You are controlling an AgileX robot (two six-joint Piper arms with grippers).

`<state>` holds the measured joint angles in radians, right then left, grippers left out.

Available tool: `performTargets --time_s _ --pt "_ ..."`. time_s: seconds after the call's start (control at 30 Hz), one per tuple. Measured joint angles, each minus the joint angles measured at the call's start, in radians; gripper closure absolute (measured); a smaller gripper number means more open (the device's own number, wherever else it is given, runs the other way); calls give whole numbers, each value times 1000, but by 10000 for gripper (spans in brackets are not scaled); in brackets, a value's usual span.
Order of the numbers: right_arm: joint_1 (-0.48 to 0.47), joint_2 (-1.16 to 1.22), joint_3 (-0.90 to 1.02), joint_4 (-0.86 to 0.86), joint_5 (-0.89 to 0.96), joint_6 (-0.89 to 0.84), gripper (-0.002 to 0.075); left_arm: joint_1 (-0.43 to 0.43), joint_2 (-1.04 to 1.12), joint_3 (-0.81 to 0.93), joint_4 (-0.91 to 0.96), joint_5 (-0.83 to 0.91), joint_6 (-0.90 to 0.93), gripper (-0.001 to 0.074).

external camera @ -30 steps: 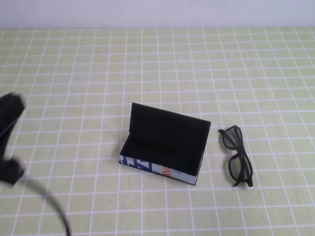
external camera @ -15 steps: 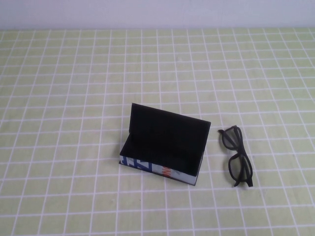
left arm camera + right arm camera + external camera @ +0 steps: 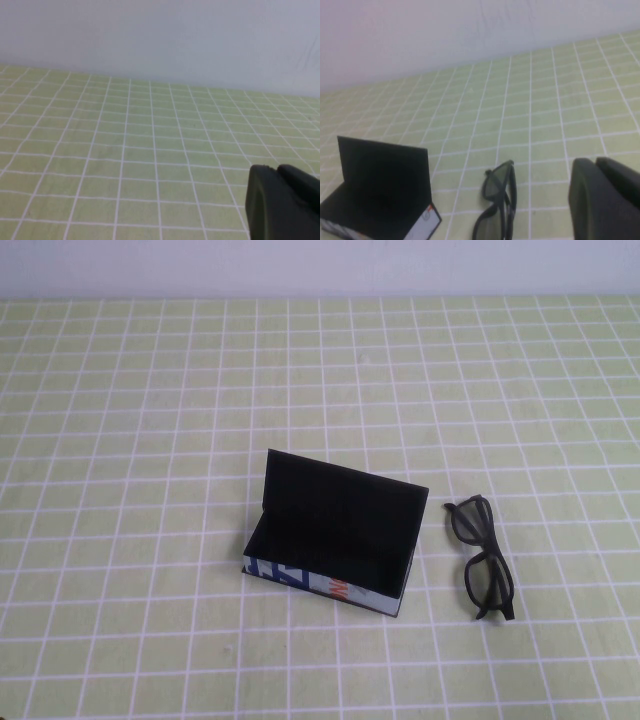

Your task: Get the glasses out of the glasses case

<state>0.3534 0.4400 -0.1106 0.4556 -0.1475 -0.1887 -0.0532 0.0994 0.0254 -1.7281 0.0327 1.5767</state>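
Observation:
The glasses case (image 3: pixel 335 540) stands open in the middle of the table, lid upright, black inside showing nothing in it, white printed strip on its near side. The glasses (image 3: pixel 482 557) lie folded on the table just right of the case, apart from it. Neither arm shows in the high view. My right gripper (image 3: pixel 595 161) is shut and empty, back from the glasses (image 3: pixel 497 207) and the case (image 3: pixel 380 185). My left gripper (image 3: pixel 276 169) is shut and empty over bare table, with neither object in its view.
A green tablecloth with a white grid (image 3: pixel 150 440) covers the table. A pale wall (image 3: pixel 320 265) runs along the far edge.
The left arm, seen at the left edge one second ago, has pulled back out of the high view. The case and glasses have not moved.

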Motion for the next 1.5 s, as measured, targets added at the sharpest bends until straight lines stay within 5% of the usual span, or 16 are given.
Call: performTargets --time_s 0.4,0.83,1.13,1.5 --pt "-9 -15 1 -4 124 -28 742 0 2 0 -2 0 2 739" --pt "-236 -396 136 -77 171 -70 742 0 5 0 -2 0 2 739" --pt "-250 -448 138 -133 454 -78 742 0 5 0 -2 0 2 739" --pt "-250 -448 138 -138 474 -78 742 0 5 0 -4 0 2 739"
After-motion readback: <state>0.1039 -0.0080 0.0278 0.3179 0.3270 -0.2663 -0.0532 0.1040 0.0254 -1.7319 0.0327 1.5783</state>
